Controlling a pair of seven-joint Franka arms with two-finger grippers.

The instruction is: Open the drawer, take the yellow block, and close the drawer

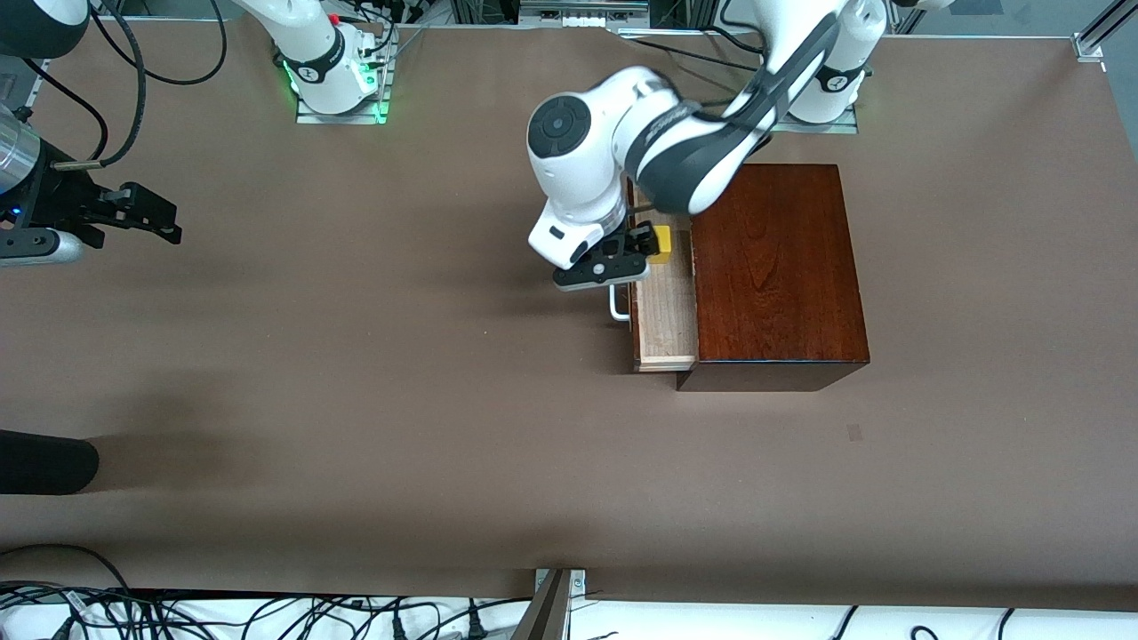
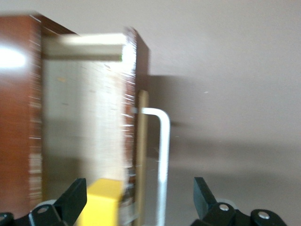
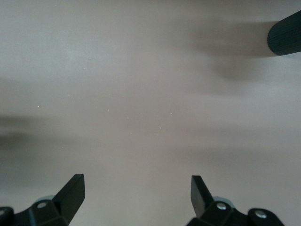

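Left gripper (image 1: 642,253): I see its fingers spread, hovering over the open pale-wood drawer (image 1: 669,311).
Small yellow cube (image 1: 661,244): lying in that drawer, beside one fingertip.
Right gripper (image 1: 147,213): parted, waiting over bare brown table (image 1: 356,373).

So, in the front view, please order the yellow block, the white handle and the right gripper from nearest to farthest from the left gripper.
1. Yellow block: in the open drawer, right beside the left gripper's open jaws.
2. Handle: on the drawer front, just past the gripper toward the front camera.
3. Right gripper: waiting open over the table's right-arm end.
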